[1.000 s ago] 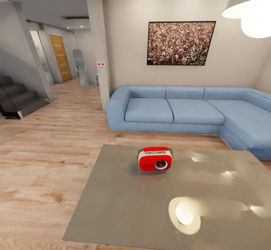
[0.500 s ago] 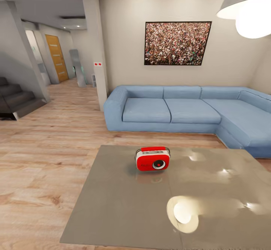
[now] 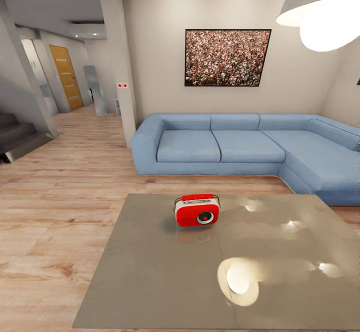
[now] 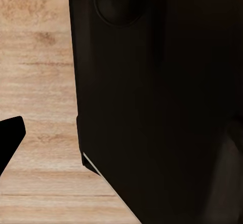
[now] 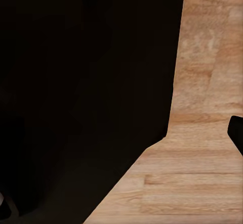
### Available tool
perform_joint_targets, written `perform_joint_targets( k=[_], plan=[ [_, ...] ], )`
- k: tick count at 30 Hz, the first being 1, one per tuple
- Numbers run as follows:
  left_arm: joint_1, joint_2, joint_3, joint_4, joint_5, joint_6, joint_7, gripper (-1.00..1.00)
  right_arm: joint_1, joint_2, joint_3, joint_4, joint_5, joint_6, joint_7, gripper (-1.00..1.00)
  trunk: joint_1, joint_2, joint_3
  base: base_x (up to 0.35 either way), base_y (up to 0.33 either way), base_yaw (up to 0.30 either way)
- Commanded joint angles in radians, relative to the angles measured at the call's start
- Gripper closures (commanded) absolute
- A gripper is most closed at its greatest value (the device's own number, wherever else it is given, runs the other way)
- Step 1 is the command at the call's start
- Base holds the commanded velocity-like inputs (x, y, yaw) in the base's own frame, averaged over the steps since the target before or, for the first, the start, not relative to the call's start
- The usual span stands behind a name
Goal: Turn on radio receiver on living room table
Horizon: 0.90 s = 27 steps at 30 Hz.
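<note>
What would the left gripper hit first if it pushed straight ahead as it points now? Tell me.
Most likely the light wood plank floor: the left wrist view looks down at it beside a large dark body. Depth is unclear, and the fingers cannot be made out.

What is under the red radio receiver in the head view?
The radio receiver stands on the glossy grey-brown table, which shows its faint reflection. The patch of tabletop directly beneath it is covered.

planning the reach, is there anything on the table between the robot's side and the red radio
Nothing visible. In the head view the radio receiver stands alone on the table; the glossy top on the near side carries just lamp reflections. The sofa lies beyond it.
</note>
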Motion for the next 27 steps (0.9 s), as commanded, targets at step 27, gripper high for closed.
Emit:
perform_joint_targets(
  k=[27],
  plan=[
    [0.000,-0.002,-0.001,0.001,0.000,0.008,0.002,-1.00,0.000,0.000,0.000,0.000,0.000,0.000,0.000,-1.00,-0.019,0.035,0.016,0.000,0.000,-0.001]
  ],
)
